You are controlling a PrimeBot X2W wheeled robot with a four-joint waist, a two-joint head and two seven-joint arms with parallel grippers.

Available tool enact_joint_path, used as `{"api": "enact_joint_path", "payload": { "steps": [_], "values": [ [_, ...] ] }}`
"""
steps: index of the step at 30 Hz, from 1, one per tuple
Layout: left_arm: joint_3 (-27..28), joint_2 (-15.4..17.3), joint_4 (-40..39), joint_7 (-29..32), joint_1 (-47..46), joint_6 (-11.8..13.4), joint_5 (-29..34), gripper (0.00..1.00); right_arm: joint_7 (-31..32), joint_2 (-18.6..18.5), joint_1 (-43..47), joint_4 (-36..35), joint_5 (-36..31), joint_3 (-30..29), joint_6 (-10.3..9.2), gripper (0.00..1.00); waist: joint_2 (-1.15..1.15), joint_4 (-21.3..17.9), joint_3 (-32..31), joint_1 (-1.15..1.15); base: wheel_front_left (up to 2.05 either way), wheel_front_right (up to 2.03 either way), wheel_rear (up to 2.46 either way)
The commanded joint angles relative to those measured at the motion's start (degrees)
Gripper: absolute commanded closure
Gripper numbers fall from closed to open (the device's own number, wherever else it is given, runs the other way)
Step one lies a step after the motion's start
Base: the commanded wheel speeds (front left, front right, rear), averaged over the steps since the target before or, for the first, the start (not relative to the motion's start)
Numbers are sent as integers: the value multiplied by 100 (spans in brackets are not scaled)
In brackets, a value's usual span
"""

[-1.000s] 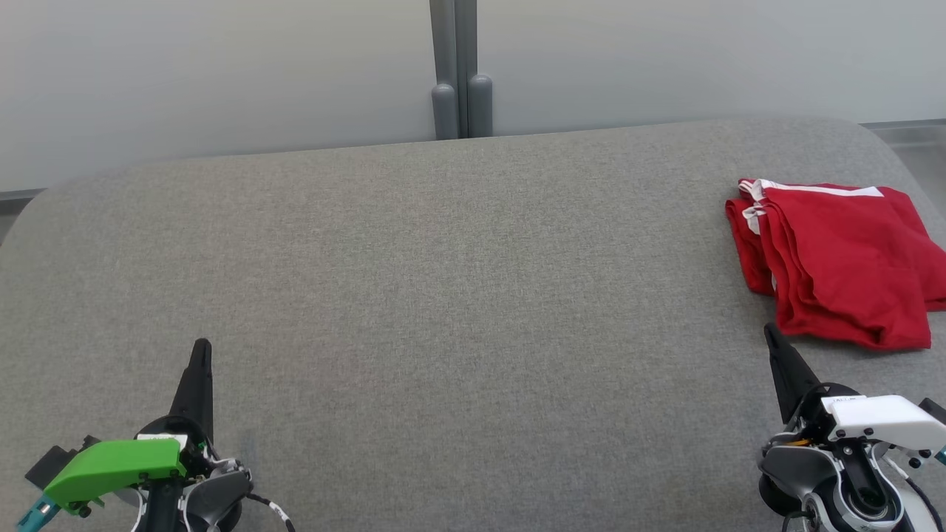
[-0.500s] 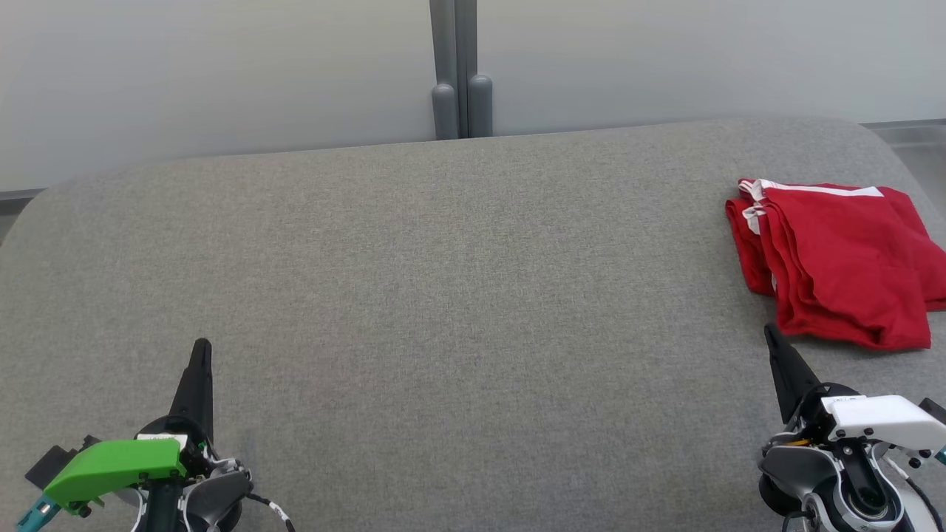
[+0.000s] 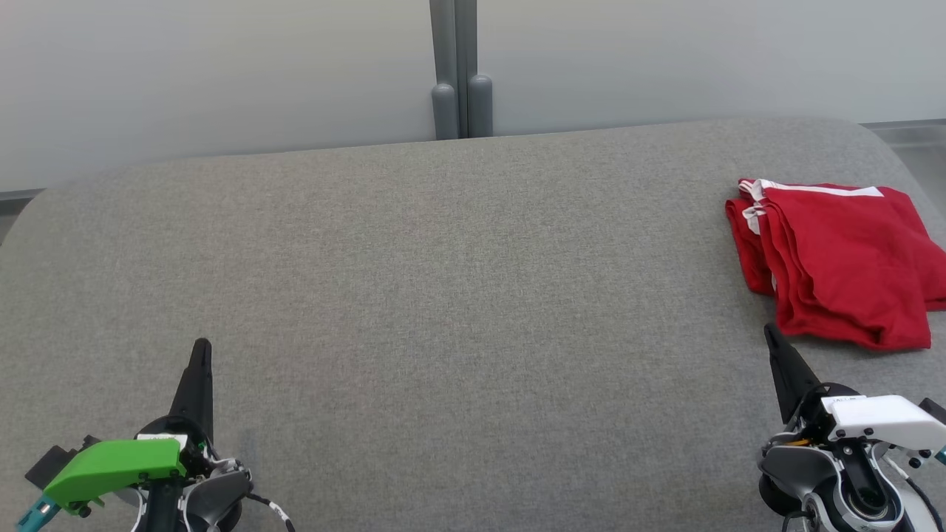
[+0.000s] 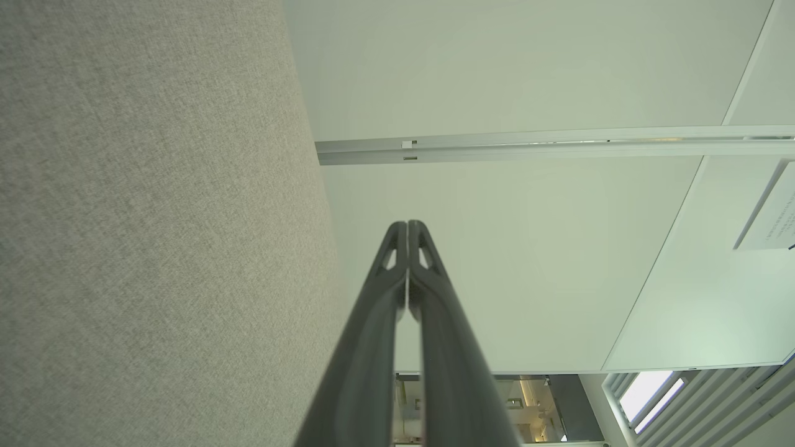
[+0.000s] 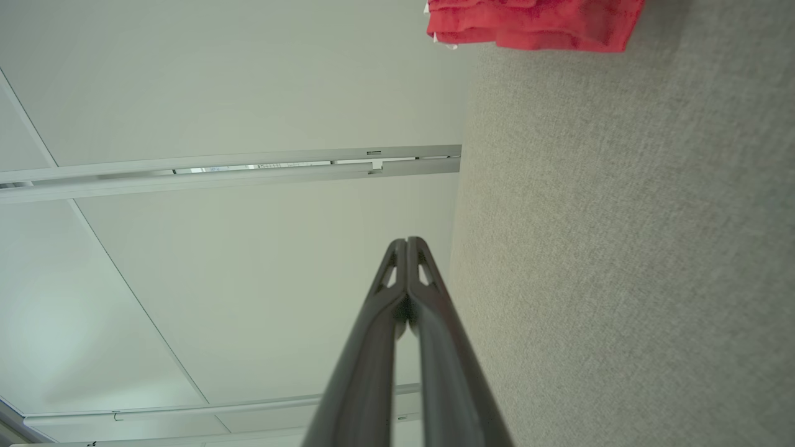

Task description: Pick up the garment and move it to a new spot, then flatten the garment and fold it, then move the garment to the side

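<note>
In the head view we see the folded red fabric garment with white trim (image 3: 839,266) at the right edge of the frame, a little above mid-height. It lies on the broad grey woven-fabric surface (image 3: 458,295). The garment is in several stacked layers, with its white bands toward the upper left of the pile. Its right part is cut off by the frame edge.

Our left tool (image 3: 201,347) is at the lower left of the frame, its two long dark fingers pressed together into a single point aiming up the frame. A bright green plastic cover (image 3: 111,465) sits on the wrist behind it. Our right tool (image 3: 770,330) is at the lower right, its fingers likewise together and clamped on nothing, with a white plastic cover (image 3: 883,417) on its wrist. Its tip is near the garment's lower left corner, and a strip of grey shows between them.

In the right wrist view the closed pair rises from the bottom middle. There the garment is at the top edge, right of centre, well apart from the fingertips. In the left wrist view the fingers meet at mid-frame, with the surface on the left.

A grey upright post (image 3: 460,74) stands at the upper middle of the head view, behind the surface's far edge and against a pale wall (image 3: 222,74).
</note>
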Motion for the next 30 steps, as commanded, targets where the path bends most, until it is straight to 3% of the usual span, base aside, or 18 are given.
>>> {"api": "enact_joint_path", "payload": {
  "steps": [1, 30],
  "values": [
    [22, 40, -16, 1, -65, -24, -10, 100, 18, -26, -39, -26, 28, -12, 2, 100, 0, 0, 0, 0, 0, 0, 0],
    [22, 40, -16, 0, -65, -25, -10, 100, 17, -26, -39, -26, 29, -12, 2, 100, 0, 0, 0, 0, 0, 0, 0]
  ]
}}
